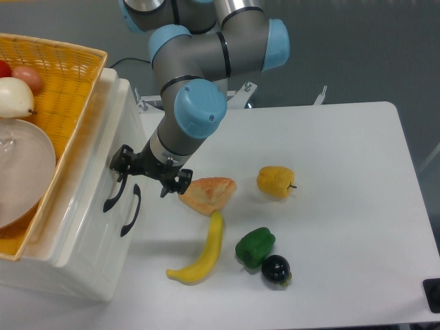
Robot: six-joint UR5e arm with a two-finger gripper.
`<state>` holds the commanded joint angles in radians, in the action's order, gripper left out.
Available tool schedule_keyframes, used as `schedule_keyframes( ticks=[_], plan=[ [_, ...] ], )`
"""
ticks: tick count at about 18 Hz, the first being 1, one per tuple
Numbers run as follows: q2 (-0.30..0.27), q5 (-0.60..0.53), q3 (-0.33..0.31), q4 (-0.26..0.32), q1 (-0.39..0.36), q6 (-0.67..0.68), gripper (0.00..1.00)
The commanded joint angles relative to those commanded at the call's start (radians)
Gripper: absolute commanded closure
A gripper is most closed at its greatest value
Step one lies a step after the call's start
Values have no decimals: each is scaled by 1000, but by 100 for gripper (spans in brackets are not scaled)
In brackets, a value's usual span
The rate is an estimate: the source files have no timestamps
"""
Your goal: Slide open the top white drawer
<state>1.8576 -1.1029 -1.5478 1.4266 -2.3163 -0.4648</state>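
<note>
Camera view from above shows the robot's hand [150, 172] down by the white cabinet [82, 227] at the left of the bench [344, 227]. Its two black fingers are spread apart, one by the cabinet front and one out toward the bread [207, 194]. They hold nothing that I can see. The top white drawer [93, 182] is the upper part of the cabinet front, and it looks closed. Its curved black handle [114, 195] sits just below the hand's left finger, and I cannot tell if they touch. The lower drawer's handle [130, 210] is right beside it. I think the robot is lining up to grab the top handle. Next it needs to get a finger on each side of that handle, squeeze, and pull straight out, away from the cabinet. It must not catch the lower handle. A yellow basket [65, 89] sits on top of the cabinet.
</note>
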Motion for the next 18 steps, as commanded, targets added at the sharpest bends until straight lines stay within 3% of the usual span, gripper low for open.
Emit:
schedule_keyframes(
  ticks=[18],
  plan=[
    [5, 0, 2, 2, 14, 5, 0]
  ],
)
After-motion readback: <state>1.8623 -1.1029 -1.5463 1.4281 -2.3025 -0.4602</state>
